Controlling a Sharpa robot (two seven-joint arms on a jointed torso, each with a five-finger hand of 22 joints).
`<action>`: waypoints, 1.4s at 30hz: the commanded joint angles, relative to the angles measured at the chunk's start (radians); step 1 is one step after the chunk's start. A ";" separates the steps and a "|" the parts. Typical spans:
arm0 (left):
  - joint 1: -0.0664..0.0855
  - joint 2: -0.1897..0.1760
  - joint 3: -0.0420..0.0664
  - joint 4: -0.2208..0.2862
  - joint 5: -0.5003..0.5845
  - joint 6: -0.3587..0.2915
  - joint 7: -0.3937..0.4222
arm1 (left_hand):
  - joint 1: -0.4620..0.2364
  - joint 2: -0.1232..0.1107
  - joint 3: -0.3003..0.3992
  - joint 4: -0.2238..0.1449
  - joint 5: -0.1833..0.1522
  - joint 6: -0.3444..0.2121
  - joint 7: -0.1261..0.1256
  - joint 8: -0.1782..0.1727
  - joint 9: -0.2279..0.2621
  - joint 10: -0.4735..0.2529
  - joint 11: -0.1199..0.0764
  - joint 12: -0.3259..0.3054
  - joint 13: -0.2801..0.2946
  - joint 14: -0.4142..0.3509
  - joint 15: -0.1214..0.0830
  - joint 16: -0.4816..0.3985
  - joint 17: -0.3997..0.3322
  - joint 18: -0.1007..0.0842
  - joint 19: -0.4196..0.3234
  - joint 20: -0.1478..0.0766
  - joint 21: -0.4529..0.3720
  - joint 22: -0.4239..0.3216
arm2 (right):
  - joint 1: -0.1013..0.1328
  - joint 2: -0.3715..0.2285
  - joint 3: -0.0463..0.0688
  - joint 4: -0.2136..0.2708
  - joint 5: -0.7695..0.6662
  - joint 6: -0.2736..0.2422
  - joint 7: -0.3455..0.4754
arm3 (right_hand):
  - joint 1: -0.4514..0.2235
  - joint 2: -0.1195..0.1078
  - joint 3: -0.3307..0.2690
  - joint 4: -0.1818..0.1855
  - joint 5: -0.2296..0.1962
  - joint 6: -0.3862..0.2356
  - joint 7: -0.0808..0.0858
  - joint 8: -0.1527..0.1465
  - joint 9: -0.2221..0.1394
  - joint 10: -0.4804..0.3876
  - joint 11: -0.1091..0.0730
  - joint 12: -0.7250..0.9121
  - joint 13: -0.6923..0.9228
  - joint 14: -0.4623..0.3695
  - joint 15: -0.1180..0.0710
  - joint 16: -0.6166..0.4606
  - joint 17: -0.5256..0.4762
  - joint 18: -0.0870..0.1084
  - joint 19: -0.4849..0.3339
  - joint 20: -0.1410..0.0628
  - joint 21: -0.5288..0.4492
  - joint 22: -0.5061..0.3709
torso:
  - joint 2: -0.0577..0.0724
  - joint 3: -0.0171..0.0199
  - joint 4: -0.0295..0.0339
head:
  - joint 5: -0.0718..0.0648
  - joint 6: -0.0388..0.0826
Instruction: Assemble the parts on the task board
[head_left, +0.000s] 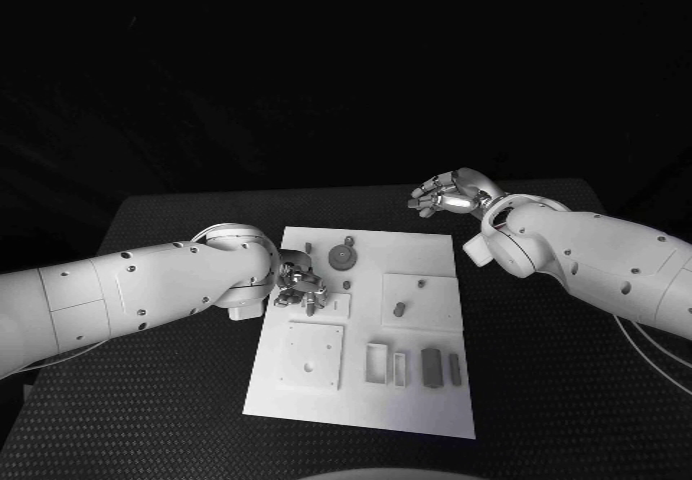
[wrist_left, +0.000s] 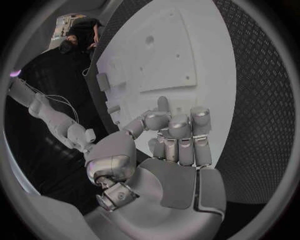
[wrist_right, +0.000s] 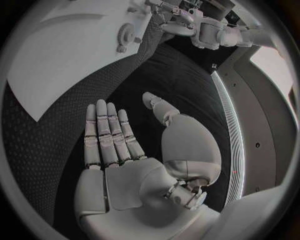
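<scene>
Left white arm's wrist covers the rear left edge of the flat white task board (head_left: 433, 262) in head view. Silver left hand (head_left: 299, 284) partly hidden behind that wrist; fingertip contact with board can't be told. Small grey parts (head_left: 441, 368): a round gear, short pegs, rectangular blocks. Silver right hand (head_left: 450, 193) seen from the palm side in right wrist view. Board cut by right wrist view's rim.

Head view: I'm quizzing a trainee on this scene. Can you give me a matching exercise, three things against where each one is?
Things:
1. left hand
2. right hand
3. gear

Places:
A. on the board's far part
B. over the board's left edge
C. off the board, beyond its far right corner

Pairs: 1-B, 2-C, 3-A
</scene>
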 joint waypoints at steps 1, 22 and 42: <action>-0.004 0.006 -0.004 0.002 -0.010 0.017 -0.003 | 0.036 0.038 0.002 0.001 0.004 0.093 -0.046 0.001 0.001 -0.028 -0.019 0.004 -0.002 -0.002 -0.006 0.004 -0.001 0.014 -0.010 -0.094 0.006 0.016 | 0.000 0.000 0.000 0.002 0.002 0.013 0.011 | -0.008 0.001 -0.005 0.003 0.004 0.006 0.014 0.002 -0.001 0.005 0.001 -0.003 0.000 -0.001 0.006 -0.005 -0.001 0.007 -0.003 0.000 -0.006 0.001 | 0.000 0.0003 0.0002 | -0.001 0.000; -0.006 0.014 -0.010 -0.003 -0.013 0.009 -0.013 | -0.007 -0.053 -0.070 0.034 -0.213 0.091 -0.045 0.003 0.002 -0.031 -0.018 0.014 -0.017 -0.007 -0.008 0.010 -0.011 0.017 -0.012 -0.096 0.006 0.015 | 0.000 -0.001 0.000 0.003 0.002 0.012 0.011 | -0.008 0.001 -0.005 0.003 0.004 0.007 0.014 0.003 -0.001 0.005 0.001 -0.004 0.000 -0.001 0.006 -0.006 -0.001 0.007 -0.003 0.000 -0.007 0.002 | 0.000 0.0002 0.0008 | -0.002 0.001; -0.007 -0.004 -0.009 0.004 -0.022 -0.031 -0.005 | -0.052 -0.171 -0.131 0.075 -0.221 0.079 -0.046 0.004 0.008 -0.035 -0.019 0.016 -0.021 -0.013 -0.016 0.014 -0.014 0.026 -0.017 -0.100 0.001 0.011 | 0.000 -0.001 0.000 0.002 0.002 0.010 0.010 | -0.008 -0.001 -0.006 0.003 0.004 0.005 0.016 0.002 -0.002 0.005 0.001 -0.006 -0.001 -0.002 0.007 -0.006 -0.001 0.007 -0.003 0.000 -0.009 0.003 | 0.000 -0.0007 0.0004 | -0.003 0.003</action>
